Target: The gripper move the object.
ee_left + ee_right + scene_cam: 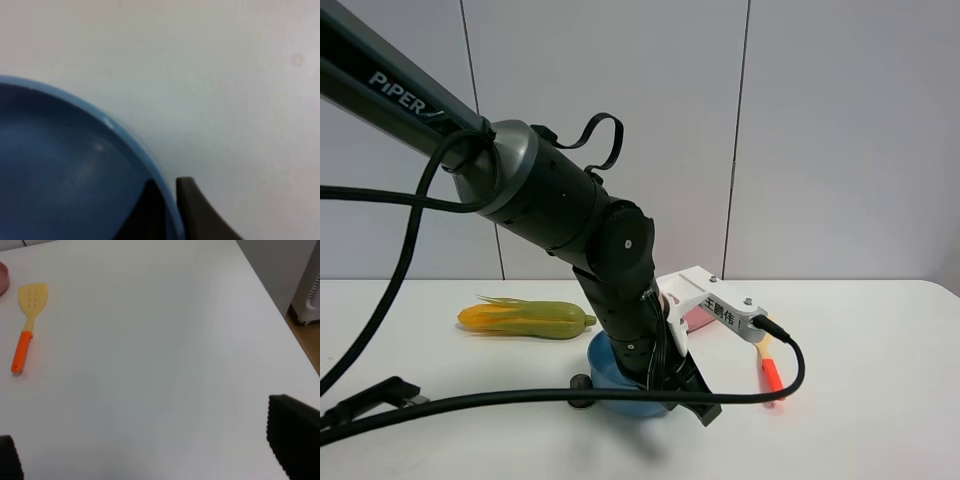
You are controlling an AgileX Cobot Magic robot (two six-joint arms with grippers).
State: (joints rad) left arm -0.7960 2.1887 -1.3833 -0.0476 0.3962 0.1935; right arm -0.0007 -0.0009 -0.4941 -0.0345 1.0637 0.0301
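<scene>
The light-blue bowl (607, 366) stands on the white table (880, 400), partly hidden by my large black left arm. My left gripper (698, 408) reaches down to the bowl's rim. In the left wrist view the bowl (65, 170) fills one corner, and the left gripper (170, 215) has one finger (200, 215) outside the rim and the other inside, shut on the rim. A white labelled block (720, 305) with a black cable sits on the wrist. My right gripper (150, 455) is open and empty over bare table, and does not show in the exterior high view.
A yellow-green corn cob (525, 319) lies to the left of the bowl. A pink plate (696, 319) sits behind the white block. A yellow spatula with an orange handle (771, 368) (27, 320) lies to the right. The table edge (280, 310) is near the right gripper.
</scene>
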